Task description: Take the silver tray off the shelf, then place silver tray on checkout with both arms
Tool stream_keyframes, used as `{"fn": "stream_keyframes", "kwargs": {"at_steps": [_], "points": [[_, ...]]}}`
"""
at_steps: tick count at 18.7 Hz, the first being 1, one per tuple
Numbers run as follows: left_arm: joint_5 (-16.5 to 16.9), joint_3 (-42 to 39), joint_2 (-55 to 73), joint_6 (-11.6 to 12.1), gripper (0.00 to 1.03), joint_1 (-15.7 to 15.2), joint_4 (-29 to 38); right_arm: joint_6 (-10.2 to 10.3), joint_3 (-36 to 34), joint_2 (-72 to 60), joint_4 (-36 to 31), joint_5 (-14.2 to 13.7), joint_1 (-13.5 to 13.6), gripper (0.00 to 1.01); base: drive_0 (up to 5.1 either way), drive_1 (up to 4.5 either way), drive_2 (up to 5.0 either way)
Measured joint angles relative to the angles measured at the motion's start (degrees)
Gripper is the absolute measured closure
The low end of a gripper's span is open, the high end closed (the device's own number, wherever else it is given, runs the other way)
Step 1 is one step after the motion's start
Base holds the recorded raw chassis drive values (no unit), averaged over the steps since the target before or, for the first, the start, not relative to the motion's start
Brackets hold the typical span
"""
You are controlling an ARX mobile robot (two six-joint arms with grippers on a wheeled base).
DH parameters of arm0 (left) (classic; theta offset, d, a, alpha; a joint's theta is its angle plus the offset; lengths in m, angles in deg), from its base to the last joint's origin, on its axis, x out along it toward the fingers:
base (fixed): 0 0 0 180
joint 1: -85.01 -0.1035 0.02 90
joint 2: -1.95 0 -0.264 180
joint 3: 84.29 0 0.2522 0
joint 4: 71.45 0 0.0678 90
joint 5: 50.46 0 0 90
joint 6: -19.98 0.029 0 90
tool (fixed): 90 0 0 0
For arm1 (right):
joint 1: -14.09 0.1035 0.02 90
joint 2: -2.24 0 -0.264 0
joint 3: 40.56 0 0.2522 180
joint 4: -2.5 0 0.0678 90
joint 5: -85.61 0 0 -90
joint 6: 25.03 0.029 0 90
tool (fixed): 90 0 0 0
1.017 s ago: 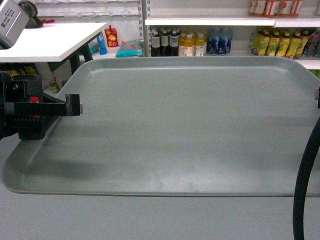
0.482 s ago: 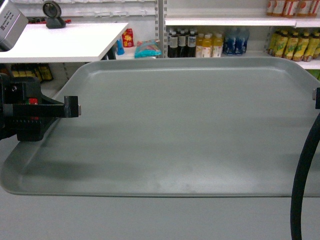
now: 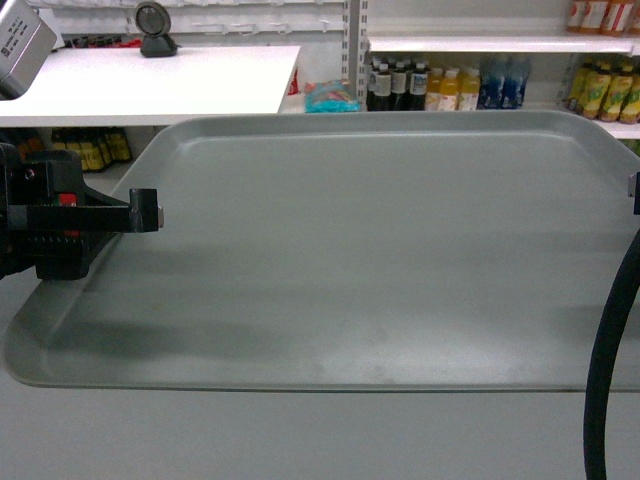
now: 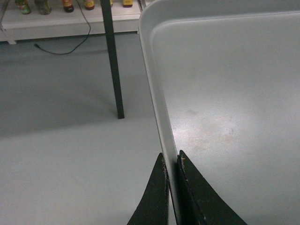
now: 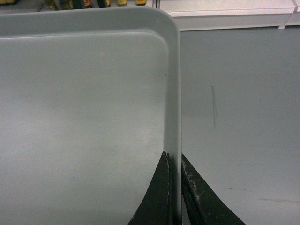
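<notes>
No wording, brand or number can be read anywhere in these views. The grey wrist module (image 3: pixel 20 48) at the head view's top left carries small dark print, too blurred to make out, and the labels on the bottles (image 3: pixel 440 88) along the back store shelving are illegible.

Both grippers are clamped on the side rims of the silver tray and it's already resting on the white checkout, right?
Not quite. Both the left gripper and the right gripper are clamped on the silver tray rims, but the tray is held in the air: both wrist views show floor beneath it, and the head view shows the checkout beyond it.
</notes>
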Motion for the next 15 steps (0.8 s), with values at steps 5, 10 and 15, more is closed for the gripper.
{"fn": "stream_keyframes", "kwargs": {"at_steps": [5, 10, 15], "points": [[0.0, 0.0, 0.0, 0.0, 1.00, 0.0, -0.1, 0.0, 0.0, 0.0, 0.2, 0.0, 0.0, 0.98, -5.0, 2.42, 2.4], [0.0, 0.0, 0.0, 0.0, 1.00, 0.0, 0.1, 0.0, 0.0, 0.0, 0.1, 0.0, 0.0, 0.98, -5.0, 2.41, 2.4], [0.0, 0.0, 0.0, 0.0, 1.00, 0.0, -0.3, 0.0, 0.0, 0.0, 0.1, 0.0, 0.0, 0.98, -5.0, 2.46, 2.5]]}}
